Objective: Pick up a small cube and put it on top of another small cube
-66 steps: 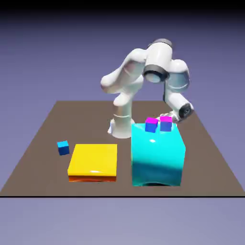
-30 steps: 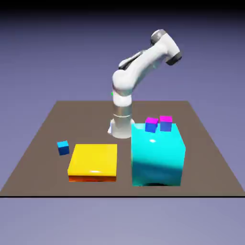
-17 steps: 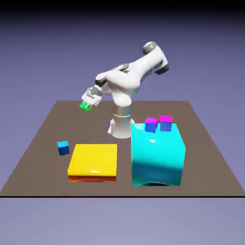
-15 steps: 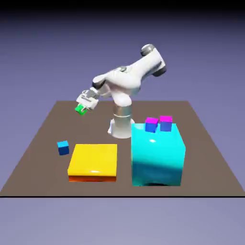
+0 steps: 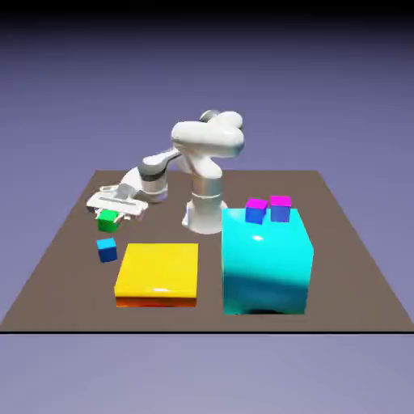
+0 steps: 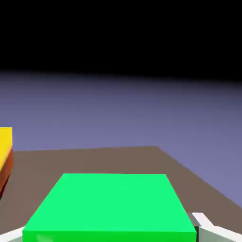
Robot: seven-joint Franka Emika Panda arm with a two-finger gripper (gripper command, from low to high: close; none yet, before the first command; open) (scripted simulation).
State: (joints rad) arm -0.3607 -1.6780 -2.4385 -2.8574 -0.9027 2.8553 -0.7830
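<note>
From my base at the table's far edge, my white arm (image 5: 208, 137) bends over toward the exterior view's left, its upper joints raised and its wrist brought down low. My claw (image 5: 108, 217) hangs out at that side, over the table (image 5: 242, 190), tilted rather than pointing straight down; my hand view looks out across the tabletop to the violet backdrop beyond.

I see no brand, label or writing on my arm or on anything around me.

I have the green cube (image 5: 107, 221) pinched in my claw, right at the fingertips. In my hand view it sits large at the bottom, between my finger tips, covering much of them, with its flat top face toward me.

The small blue cube (image 5: 107, 251) rests on the table, apart from my claw and just below the green cube in the exterior view. Beside it, toward the exterior view's right, lies the flat yellow block (image 5: 158, 272), whose edge also shows at the left of my hand view. Farther right stands the big cyan block (image 5: 265, 263), bearing two magenta-topped cubes (image 5: 256, 212) side by side, well apart from my claw.
</note>
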